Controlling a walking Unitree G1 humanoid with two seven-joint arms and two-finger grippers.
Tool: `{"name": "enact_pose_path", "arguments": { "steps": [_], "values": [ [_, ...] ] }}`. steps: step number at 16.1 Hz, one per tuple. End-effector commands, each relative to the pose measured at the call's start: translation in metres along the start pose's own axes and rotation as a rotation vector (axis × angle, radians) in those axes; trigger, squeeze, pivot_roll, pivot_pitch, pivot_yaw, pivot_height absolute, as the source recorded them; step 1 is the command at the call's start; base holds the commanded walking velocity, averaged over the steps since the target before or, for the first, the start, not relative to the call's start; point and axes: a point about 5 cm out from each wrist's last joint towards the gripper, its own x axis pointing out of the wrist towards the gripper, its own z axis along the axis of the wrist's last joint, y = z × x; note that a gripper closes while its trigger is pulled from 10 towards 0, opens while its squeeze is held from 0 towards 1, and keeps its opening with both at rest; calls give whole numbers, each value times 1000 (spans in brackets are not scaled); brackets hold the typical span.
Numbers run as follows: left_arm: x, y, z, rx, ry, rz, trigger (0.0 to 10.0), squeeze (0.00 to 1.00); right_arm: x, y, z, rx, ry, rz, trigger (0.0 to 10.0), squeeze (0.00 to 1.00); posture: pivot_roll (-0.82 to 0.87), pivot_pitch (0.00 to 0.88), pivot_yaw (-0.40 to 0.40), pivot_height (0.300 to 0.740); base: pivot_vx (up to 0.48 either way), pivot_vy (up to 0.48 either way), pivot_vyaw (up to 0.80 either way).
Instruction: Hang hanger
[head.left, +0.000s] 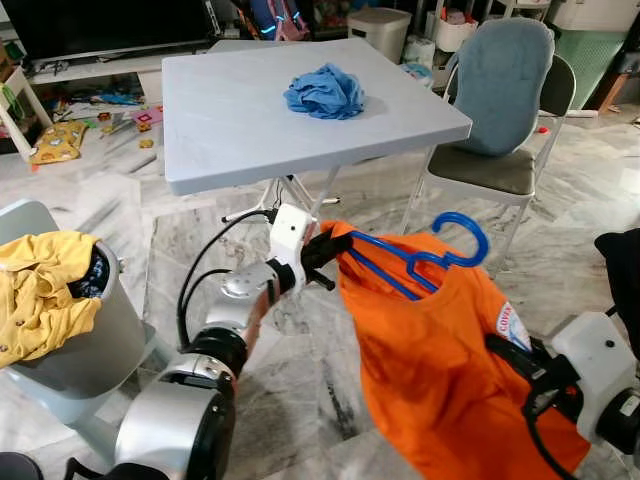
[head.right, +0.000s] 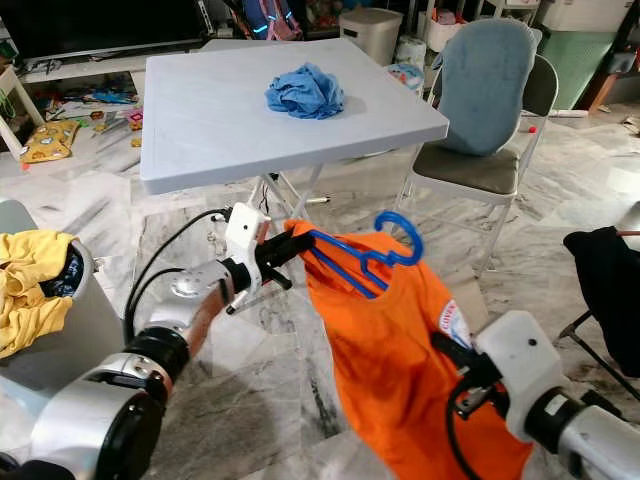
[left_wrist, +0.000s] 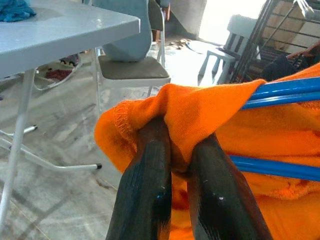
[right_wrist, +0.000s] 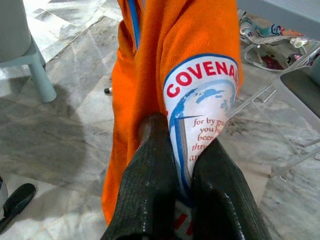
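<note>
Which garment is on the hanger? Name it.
The orange T-shirt, draped on the blue hanger between both grippers; the blue cloth lies on the table, the yellow one on the bin.

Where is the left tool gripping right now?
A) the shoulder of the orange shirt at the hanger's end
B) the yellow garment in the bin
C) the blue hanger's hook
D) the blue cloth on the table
A: the left tool is pinched shut on a fold of the orange shirt where the blue hanger ends; the hook stands free.
</note>
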Motion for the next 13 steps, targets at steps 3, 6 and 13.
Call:
{"name": "enact_pose_path", "arguments": {
  "steps": [3, 6, 13],
  "values": [
    [-6, 11, 9, 28, 20, -42, 0, 0, -13, -24, -13, -36, 71, -93, 10000, 0, -55, 0, 35, 740, 0, 0, 0],
    [-12, 8, 4, 27, 104, -210, 0, 0, -28, -29, -28, -123, 171, -82, 10000, 0, -56, 0, 37, 740, 0, 0, 0],
    [2, -19, -3, -5, 128, -325, 0, 0, -5, -30, -6, -195, 32, -167, 10000, 0, -61, 0, 45, 740, 0, 0, 0]
  ]
}}
